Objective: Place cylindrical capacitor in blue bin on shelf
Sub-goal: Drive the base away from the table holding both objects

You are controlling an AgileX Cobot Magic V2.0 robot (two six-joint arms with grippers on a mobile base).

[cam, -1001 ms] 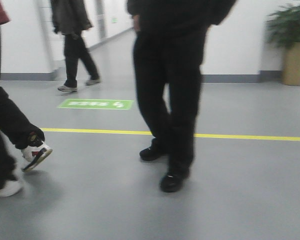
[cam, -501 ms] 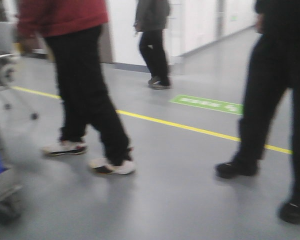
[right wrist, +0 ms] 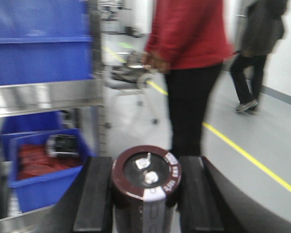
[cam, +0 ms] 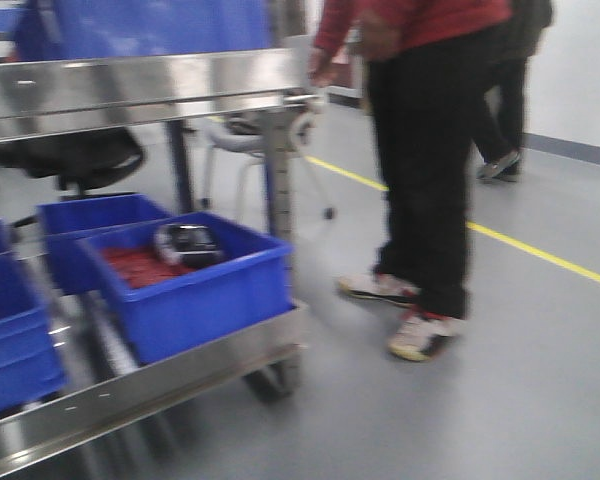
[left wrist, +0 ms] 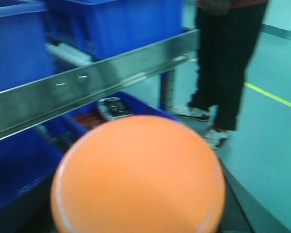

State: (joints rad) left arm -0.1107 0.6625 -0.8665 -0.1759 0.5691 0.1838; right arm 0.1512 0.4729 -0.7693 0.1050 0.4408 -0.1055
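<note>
My right gripper [right wrist: 146, 196] is shut on the cylindrical capacitor [right wrist: 146, 175], a dark brown-black cylinder with two metal terminals on top, held upright between black fingers [right wrist: 94, 194]. The steel shelf [cam: 140, 85] stands at the left, with a blue bin [cam: 195, 295] on its lower level holding red parts and a dark, silvery object [cam: 187, 243]. The bin also shows in the right wrist view [right wrist: 39, 187], left of and beyond the capacitor. In the left wrist view an orange round object [left wrist: 138, 177] covers my left gripper's jaws; the shelf rail [left wrist: 87, 82] is close ahead.
A person in a red top and black trousers [cam: 425, 150] stands just right of the shelf; another walks behind [cam: 505, 90]. More blue bins sit at the left [cam: 15, 330] and on the upper level [cam: 150, 25]. A yellow line [cam: 540, 250] crosses the grey floor.
The front view has swung from open floor with walking people to the shelf, which now fills the left side close by. The person in red is now at the centre right.
</note>
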